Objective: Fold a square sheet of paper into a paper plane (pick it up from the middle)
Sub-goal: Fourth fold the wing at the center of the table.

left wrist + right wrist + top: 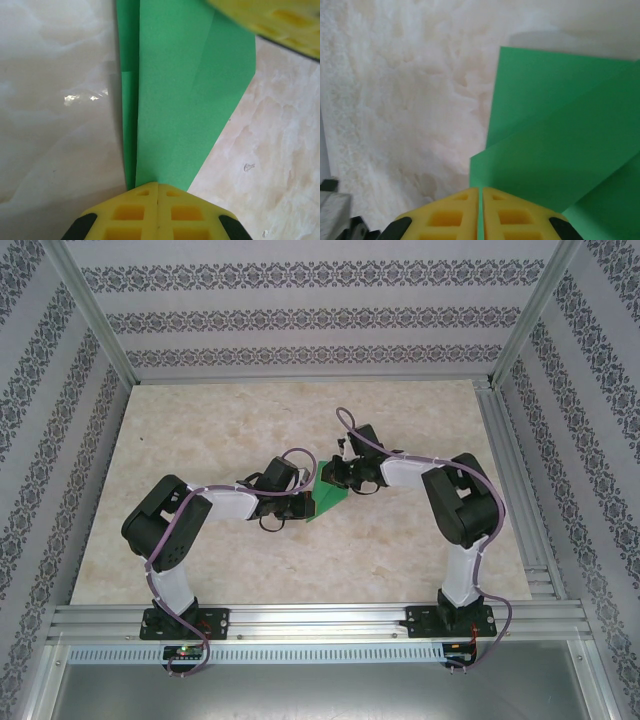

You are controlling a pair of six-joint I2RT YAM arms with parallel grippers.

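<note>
Paper (328, 502), green and part-folded, lies midway on the table (200, 440): light, limp, quick to crease, so folded edges look the safest hold. My left claw (157, 187) pinches its narrow end; my right claw (481, 192) is slightly open beside another edge.

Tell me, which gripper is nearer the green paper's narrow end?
Left. The left gripper pinches the folded green paper at that end; the right gripper is beside its wide end.
</note>
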